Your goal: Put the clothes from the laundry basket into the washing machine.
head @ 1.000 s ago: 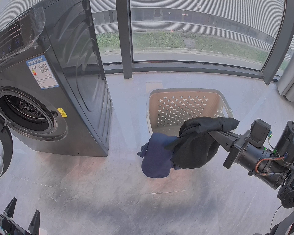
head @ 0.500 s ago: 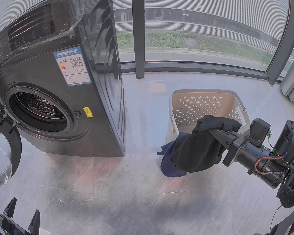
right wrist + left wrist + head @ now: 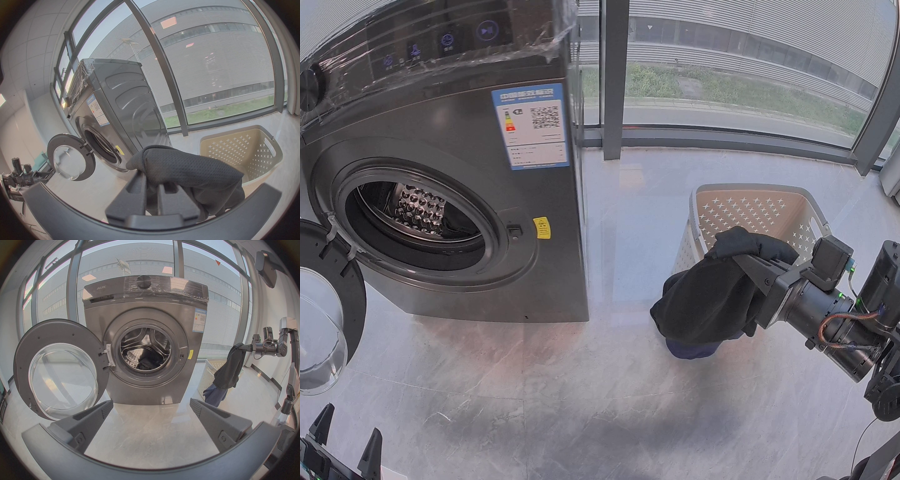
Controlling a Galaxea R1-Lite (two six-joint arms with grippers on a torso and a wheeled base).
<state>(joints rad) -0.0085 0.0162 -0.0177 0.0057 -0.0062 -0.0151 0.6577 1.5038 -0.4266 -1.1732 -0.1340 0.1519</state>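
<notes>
grey floor [image 3: 550, 387] carries the washing machine [image 3: 456, 125], its door [image 3: 325, 312] swung open, and the laundry basket [image 3: 762, 194]. your right gripper [image 3: 753, 265] is clamped on a black garment [image 3: 706, 300] hanging just beside the basket's near wall, a blue garment [image 3: 687, 349] showing beneath. your left gripper [image 3: 150, 402] is spread wide, facing the drum.

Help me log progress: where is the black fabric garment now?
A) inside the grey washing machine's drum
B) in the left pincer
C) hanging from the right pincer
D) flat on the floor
C: the black fabric garment hangs from the shut right pincer, clear of the floor beside the beige perforated plastic laundry basket.
</notes>
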